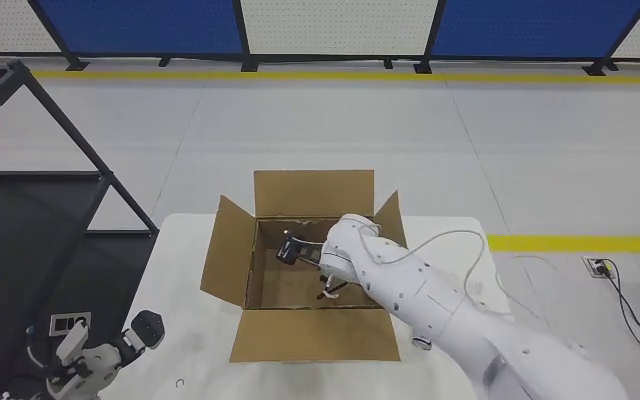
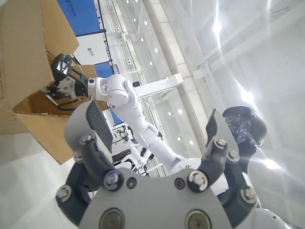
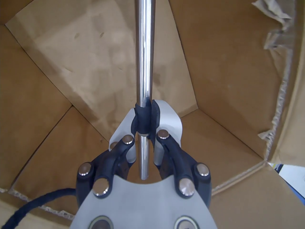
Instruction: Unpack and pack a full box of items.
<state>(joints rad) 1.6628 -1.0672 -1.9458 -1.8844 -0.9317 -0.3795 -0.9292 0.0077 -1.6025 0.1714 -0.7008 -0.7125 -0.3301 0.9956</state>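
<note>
An open cardboard box (image 1: 225,255) stands in the middle of the white table (image 1: 180,300), its four flaps spread outward. My right gripper (image 1: 328,290) is down inside it. The right wrist view shows the right gripper (image 3: 145,117) shut on a shiny metal rod (image 3: 144,36), which points away over the bare brown box floor (image 3: 71,48). My left gripper (image 1: 140,335) is raised over the table's near left corner, well apart from the box. Its fingers are spread and tilted upward, so the left gripper (image 2: 155,110) is open with nothing in it.
A black metal rack (image 1: 60,240) stands to the left of the table. One inner box wall has a torn, ragged edge (image 3: 274,13). Bare tabletop lies between the left gripper and the box flap (image 2: 23,36). A cable (image 1: 610,270) lies on the floor at the right.
</note>
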